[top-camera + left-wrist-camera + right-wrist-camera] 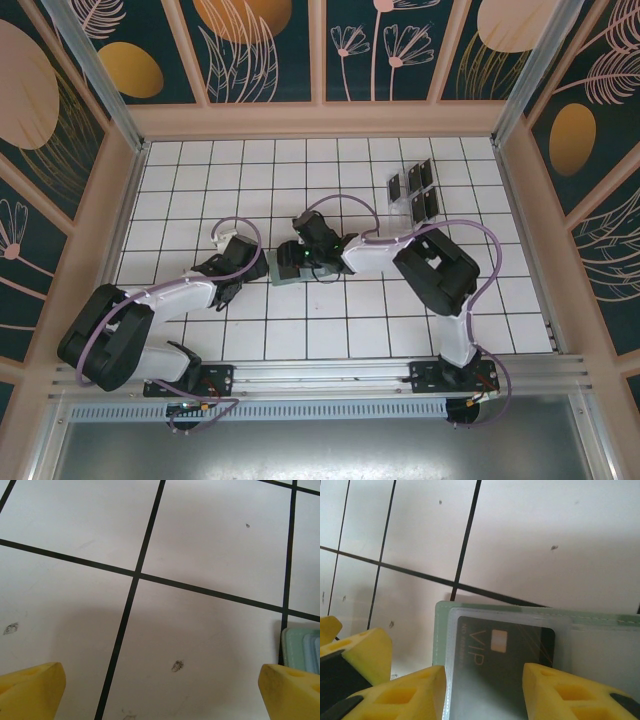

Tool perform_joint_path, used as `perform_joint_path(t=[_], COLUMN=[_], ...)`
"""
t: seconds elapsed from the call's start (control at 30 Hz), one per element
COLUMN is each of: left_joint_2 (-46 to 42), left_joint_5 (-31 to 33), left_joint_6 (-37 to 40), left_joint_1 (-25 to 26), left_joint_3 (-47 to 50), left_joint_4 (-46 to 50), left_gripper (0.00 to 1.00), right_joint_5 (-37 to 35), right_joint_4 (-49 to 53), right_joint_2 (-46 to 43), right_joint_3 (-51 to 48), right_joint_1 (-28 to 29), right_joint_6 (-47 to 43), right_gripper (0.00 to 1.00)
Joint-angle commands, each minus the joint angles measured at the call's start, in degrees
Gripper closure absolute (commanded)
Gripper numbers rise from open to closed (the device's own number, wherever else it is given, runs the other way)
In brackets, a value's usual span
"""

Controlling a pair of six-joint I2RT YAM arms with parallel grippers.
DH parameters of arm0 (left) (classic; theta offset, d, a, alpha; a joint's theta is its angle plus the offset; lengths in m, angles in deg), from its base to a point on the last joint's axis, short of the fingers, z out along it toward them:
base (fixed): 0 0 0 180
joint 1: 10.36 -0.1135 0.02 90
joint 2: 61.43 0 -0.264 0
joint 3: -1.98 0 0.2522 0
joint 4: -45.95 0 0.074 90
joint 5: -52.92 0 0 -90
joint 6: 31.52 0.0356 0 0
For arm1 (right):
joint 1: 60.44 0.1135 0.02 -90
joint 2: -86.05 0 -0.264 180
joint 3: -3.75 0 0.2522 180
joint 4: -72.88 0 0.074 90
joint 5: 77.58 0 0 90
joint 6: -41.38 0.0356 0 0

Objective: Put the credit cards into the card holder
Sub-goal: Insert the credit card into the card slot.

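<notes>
Right wrist view: one card [505, 645] with VIP on it lies in the holder [440, 630], under the clear pocket [600, 647]. Your right gripper [485, 680] has its fingers over the card and its clear pocket, with the jaws about halfway apart. It is not pinching the card, just sitting over it. The fingers hide how far in the card is.

If the card needs to go deeper, slide it slowly and straight toward 12 o'clock in this view. Keep it flat so it does not catch on the pocket edge. I think the soft holder could slide or bend if you push fast.

Your left gripper [161, 672] is wide open and holds nothing. From above, it sits just beside the holder, at the holder's 9 o'clock. You could press it down on that edge to keep the holder in place.

More cards [415, 190] wait at 1 o'clock from the holder.
</notes>
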Motion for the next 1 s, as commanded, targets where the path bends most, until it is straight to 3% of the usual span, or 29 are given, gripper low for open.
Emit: perform_joint_path(t=[0.0, 0.4, 0.97], left_joint_2=[1.0, 4.2, 5.6], left_joint_5=[-0.7, -1.8, -2.3], left_joint_6=[-0.5, 0.2, 0.7], left_joint_1=[-0.3, -0.3, -0.3], left_joint_3=[0.5, -0.8, -1.4], left_joint_4=[-0.8, -1.7, -2.3], left_gripper=[0.01, 0.02, 0.02], right_joint_5=[-3.0, -4.4, -5.2], right_joint_4=[1.7, -0.1, 1.1], right_joint_2=[-0.1, -4.4, -3.9], right_joint_3=[-0.9, -3.1, -3.4], right_joint_1=[-1.1, -1.2, -1.6], right_joint_6=[-1.6, -2.1, -1.7], right_gripper=[0.55, 0.55, 0.55])
